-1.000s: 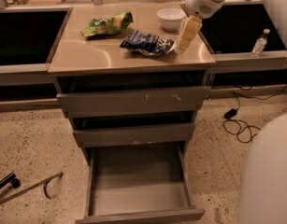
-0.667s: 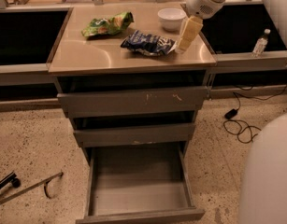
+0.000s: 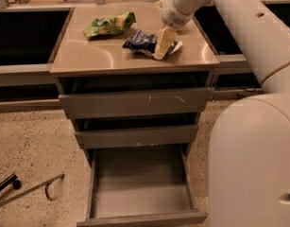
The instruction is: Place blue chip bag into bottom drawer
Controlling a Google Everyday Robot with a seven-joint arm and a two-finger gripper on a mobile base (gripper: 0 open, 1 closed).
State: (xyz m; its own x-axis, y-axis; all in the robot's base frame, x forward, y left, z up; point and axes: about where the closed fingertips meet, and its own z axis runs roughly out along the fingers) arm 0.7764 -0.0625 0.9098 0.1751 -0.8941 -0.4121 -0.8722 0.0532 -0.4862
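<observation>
Tan cabinet top (image 3: pixel 102 56) first: the gripper (image 3: pixel 159 54) points down onto the blue chip bag (image 3: pixel 140 40); I cannot tell its grip. A green bag (image 3: pixel 109 25) lies left. Below, the bottom drawer (image 3: pixel 144 218) stands pulled open.

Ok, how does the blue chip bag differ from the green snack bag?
The blue chip bag is dark blue with white; the green snack bag is green and yellow. The blue one lies right of centre, the green one farther back-left. The gripper is above the blue bag's right side, apart from the green bag. Both lie on the cabinet top, outside the open bottom drawer.
</observation>
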